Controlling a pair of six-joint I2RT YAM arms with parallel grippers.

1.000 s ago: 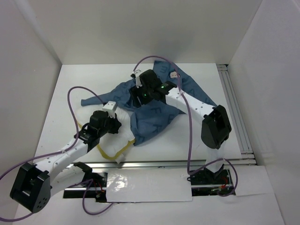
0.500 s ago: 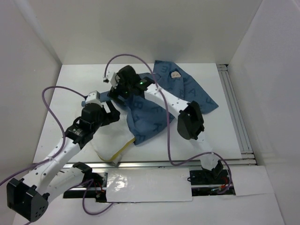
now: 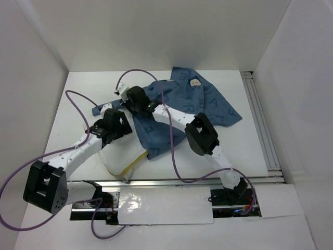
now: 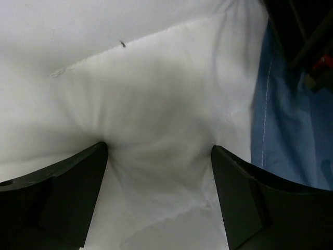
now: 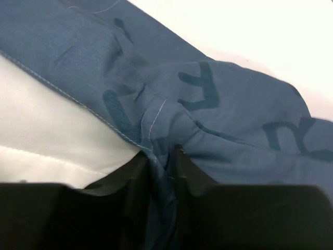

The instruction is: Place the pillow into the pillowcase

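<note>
On the white counter (image 3: pixel 78 99), inside the white-walled booth (image 3: pixel 156 31), the pillowcase (image 3: pixel 213 107) lies spread out and crumpled from the far middle toward the right. The pillow (image 3: pixel 118 156) sits nearer the front left. Its far end is tucked under the blue edge, while its yellow piping (image 3: pixel 133 164) and near corner are out in the open. So it's partly in at best, and the overhead view doesn't show how deep it goes.

There's a fair bit of clutter in the way. The right arm (image 3: pixel 179 119) reaches diagonally across the pillowcase and hides its middle, and the left arm (image 3: pixel 78 151) comes in over the pillow's left side. Purple cables (image 3: pixel 171 156) loop over both arms. A metal rail (image 3: pixel 263 122) runs along the right edge of the counter, and another (image 3: pixel 197 180) runs along the front.

The left fingers (image 4: pixel 62 198) are spread wide, with their tips pushed down into the white pillow fabric, which puckers between them. The blue hem is just off to the right in that view. The right fingers (image 5: pixel 195 179) are pinched nearly together on a bunched fold of the pillowcase right at its stitched hem. White pillow shows just beside them on the left.
</note>
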